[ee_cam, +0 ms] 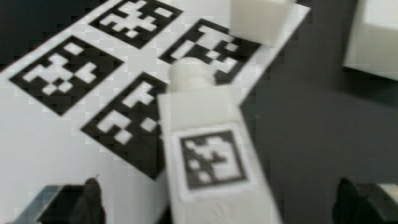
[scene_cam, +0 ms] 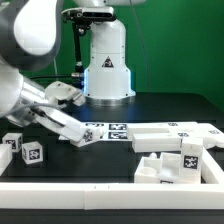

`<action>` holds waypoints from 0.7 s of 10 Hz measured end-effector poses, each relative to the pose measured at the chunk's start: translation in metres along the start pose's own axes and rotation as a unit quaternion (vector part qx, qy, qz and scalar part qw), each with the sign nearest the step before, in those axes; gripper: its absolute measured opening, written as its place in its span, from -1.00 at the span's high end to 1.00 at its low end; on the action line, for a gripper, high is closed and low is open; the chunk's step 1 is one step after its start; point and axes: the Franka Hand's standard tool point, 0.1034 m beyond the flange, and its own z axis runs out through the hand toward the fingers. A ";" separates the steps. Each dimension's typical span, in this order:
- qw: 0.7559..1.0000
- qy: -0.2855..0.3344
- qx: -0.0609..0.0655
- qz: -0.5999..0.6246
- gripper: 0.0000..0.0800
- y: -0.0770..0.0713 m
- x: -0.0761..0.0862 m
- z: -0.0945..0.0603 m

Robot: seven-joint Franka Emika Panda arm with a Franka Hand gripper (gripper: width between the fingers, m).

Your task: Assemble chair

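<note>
Both jaws and the marker board (ee_cam: pixel 98 90) partly beyond the wrist view's edges.

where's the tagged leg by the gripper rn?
The leg sits over the marker board, between the fingers of the open gripper; in the exterior view it is mid-table, to the exterior view's left of the panel.

I've got the arm slanting in from the exterior view's left, gripper (scene_cam: pixel 86 135) low at the marker board (scene_cam: pixel 113 130). Tagged blocks (scene_cam: pixel 33 153) sit left, white chair pieces (scene_cam: pixel 172 152) right.
</note>
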 end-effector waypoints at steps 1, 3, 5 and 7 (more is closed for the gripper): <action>1.000 0.002 0.000 -0.001 -0.62 -0.001 0.000 -0.002; 1.000 0.001 -0.001 -0.001 -0.55 -0.001 0.001 -0.001; 1.000 0.001 -0.001 -0.001 -0.11 -0.001 0.001 -0.001; 1.000 0.012 -0.001 -0.006 0.29 -0.006 -0.001 -0.005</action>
